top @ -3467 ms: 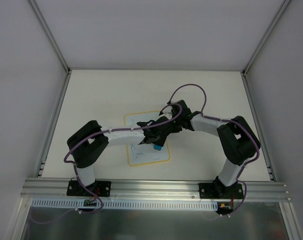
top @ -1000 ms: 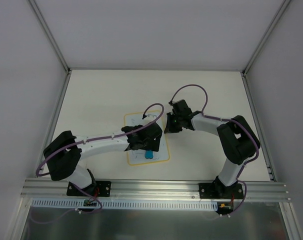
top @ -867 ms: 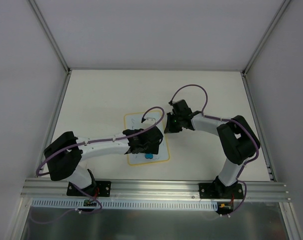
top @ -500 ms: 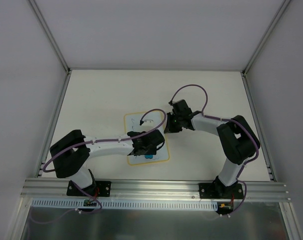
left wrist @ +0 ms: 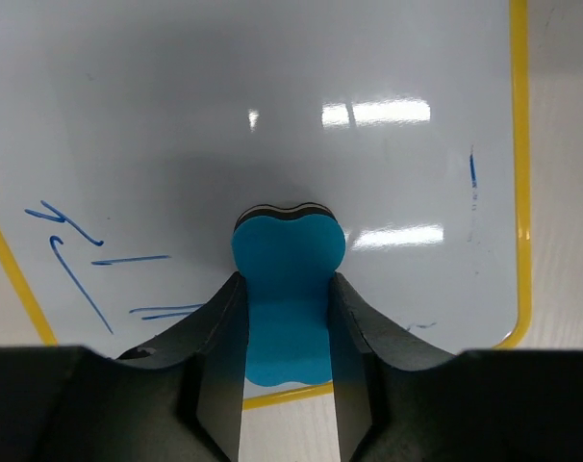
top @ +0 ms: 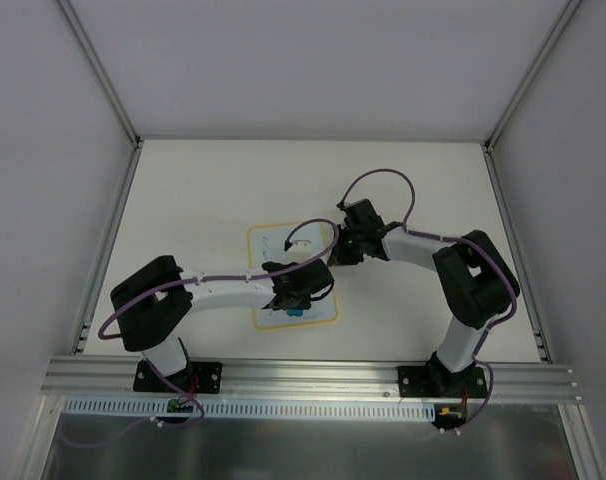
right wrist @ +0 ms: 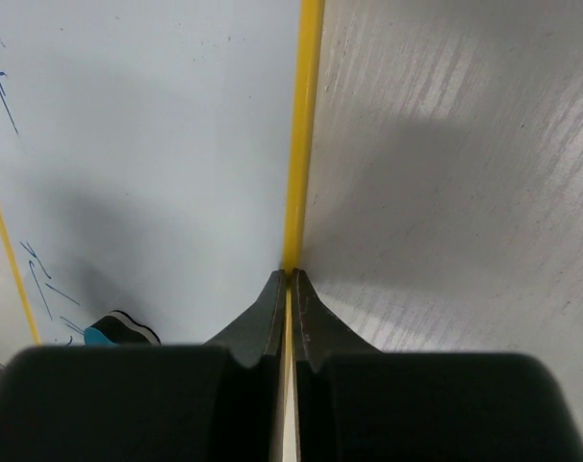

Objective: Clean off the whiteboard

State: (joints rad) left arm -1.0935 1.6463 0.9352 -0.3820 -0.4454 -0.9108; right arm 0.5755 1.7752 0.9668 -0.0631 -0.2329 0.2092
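The whiteboard (top: pixel 267 250) lies flat on the table, white with a yellow border. Blue scribbles remain near its left edge (left wrist: pixel 75 265) and a small mark near its right edge (left wrist: pixel 472 173). My left gripper (top: pixel 296 303) is shut on the blue eraser (top: pixel 297 313), which presses on the board close to its near edge. In the left wrist view the eraser (left wrist: pixel 288 274) sits between my fingers (left wrist: pixel 219 327). My right gripper (top: pixel 339 252) is shut on the board's right yellow border (right wrist: pixel 301 144), fingertips (right wrist: pixel 275 294) pinching it. The eraser also shows in the right wrist view (right wrist: pixel 118 330).
The pale table (top: pixel 203 190) is ringed by an aluminium frame (top: pixel 283 375) and white walls. Purple cables loop above both wrists. In the right wrist view, bare table (right wrist: pixel 445 144) lies right of the board.
The left arm has swung the eraser from the board's right middle toward its near edge, then a little left. The right gripper was already at the board's right border and stays there.
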